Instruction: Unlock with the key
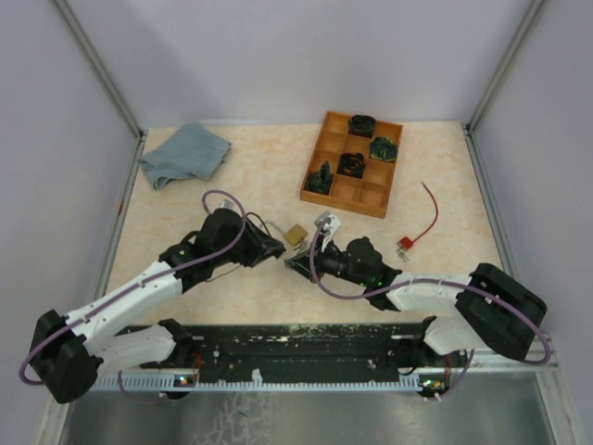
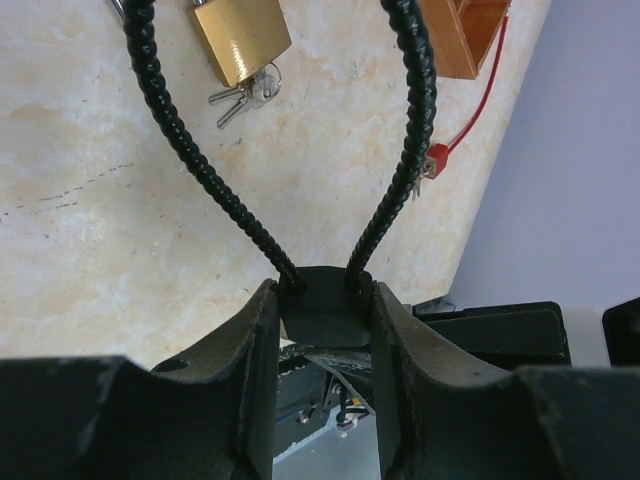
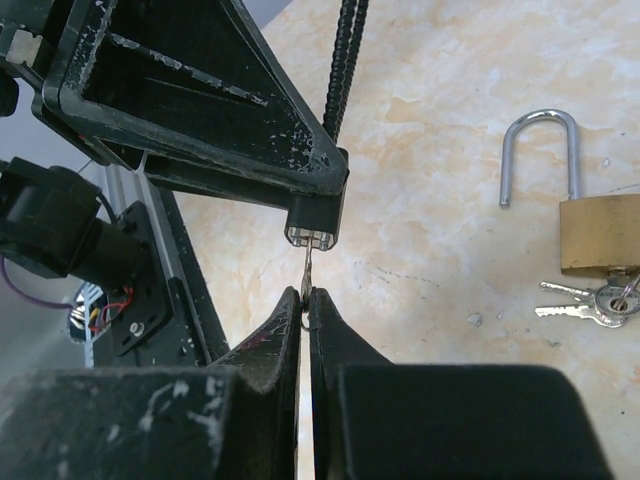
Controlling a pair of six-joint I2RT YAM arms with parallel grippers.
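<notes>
As the key [image 3: 307, 268] stood thin and edge-on at the end of the cable lock [image 2: 322, 318], held above mid-table, the right gripper [image 3: 306, 298] pinched it closed and the left gripper [image 2: 325, 295] clamped the lock body; a skewed twist might bend or dislodge the key. A brass padlock [image 3: 600, 235] lay nearby.

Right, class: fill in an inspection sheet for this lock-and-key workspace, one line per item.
Surface: beige marbled tabletop.
Job's things: black cable lock; thin key meeting the end of its body; brass padlock, shackle open, keys at its base.
Clutter: blue cloth; wooden tray holding dark parts.
Grippers: left gripper clamped on the cable lock's body; right gripper shut on the thin key.
Cables: red wire beside the tray; purple cables along both arms.
Surroundings: plain grey walls.
</notes>
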